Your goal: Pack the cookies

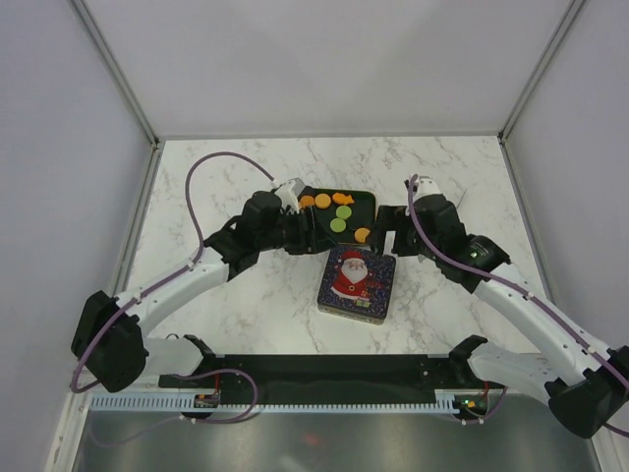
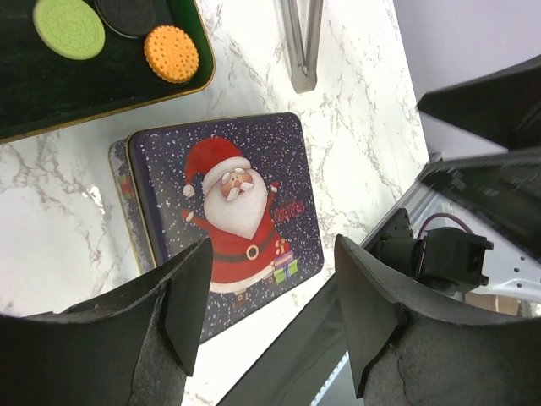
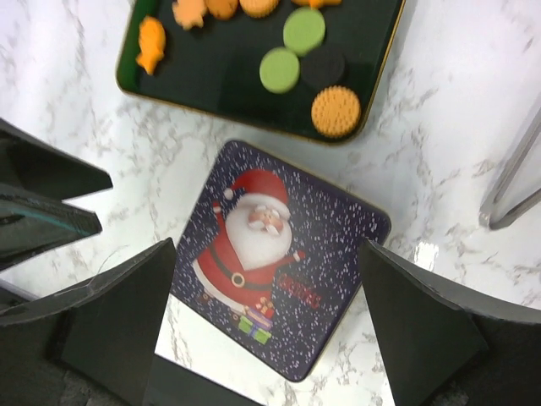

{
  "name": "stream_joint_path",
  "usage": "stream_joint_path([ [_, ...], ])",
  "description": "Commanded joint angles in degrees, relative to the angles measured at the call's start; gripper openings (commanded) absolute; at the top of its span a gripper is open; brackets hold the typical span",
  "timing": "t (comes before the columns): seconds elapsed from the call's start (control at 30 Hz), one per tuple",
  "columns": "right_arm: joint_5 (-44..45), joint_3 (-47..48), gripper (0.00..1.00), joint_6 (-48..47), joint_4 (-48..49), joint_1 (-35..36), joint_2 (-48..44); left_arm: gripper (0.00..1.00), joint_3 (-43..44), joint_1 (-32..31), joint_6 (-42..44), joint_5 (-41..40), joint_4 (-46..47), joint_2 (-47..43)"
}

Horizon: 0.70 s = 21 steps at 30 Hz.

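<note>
Left gripper and right gripper hang spread, empty, near the Santa tin. Converging, they could collide or knock it into the cookies

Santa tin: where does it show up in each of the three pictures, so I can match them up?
Top view: the Santa tin sits just below the middle of the picture.
Left wrist view: the tin fills the centre, with Santa upright.
Right wrist view: the tin is at lower centre, turned at an angle.
Shared landmark: the round orange cookie just beyond the tin.
</note>
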Motion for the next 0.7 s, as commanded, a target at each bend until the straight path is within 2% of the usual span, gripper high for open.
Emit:
stream_joint_path([
  [0.0,5.44,5.15,0.98,-1.72,-0.53,-0.22,-2.29,0.67,4.27,0.42,7.06,-2.37,-7.94,-4.42],
  [0.2,12.73,9.02,0.98,-3.04,-1.14,-0.31,-4.13,0.69,5.25,0.77,10.58,-5.18,-14.26,-11.01],
  [0.4,14.33,8.32,0.98,-2.52,-1.06,-0.23,-5.27,0.69,4.46,1.04,11.99,-5.89,-16.56,-14.27],
  [0.67,15.12,6.56,0.98,-2.43,1.22,-0.22,-6.59,0.70,4.89,1.13,12.87,-4.84,-16.91,-14.19],
])
